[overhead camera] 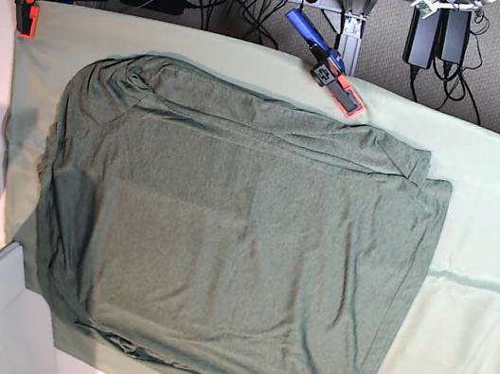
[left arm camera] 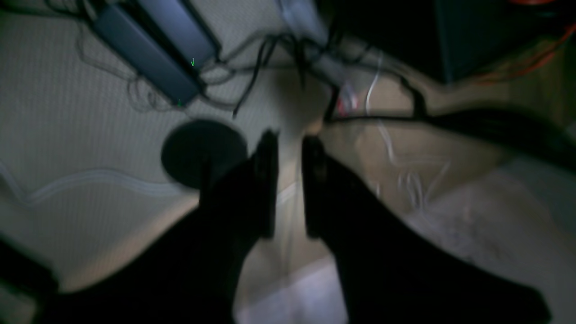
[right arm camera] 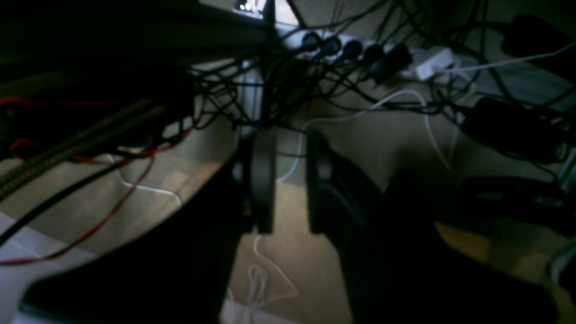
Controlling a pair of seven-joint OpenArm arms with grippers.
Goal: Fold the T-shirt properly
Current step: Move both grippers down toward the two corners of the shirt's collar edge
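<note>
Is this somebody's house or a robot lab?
Probably a lab or workshop. The T-shirt lies on a pale green cloth held down with clamps, and a power strip sits among tangled cables on the floor.

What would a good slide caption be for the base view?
Olive-grey T-shirt spread flat on a pale green cloth clamped to the table, waiting to be folded.

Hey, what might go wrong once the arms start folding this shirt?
1. The T-shirt lies on a loose pale green sheet, so a pinch may catch both layers.
2. The shirt's near hem hangs close to the table edge and could slide off.
3. The blue clamp sits near the shirt's top edge.
</note>
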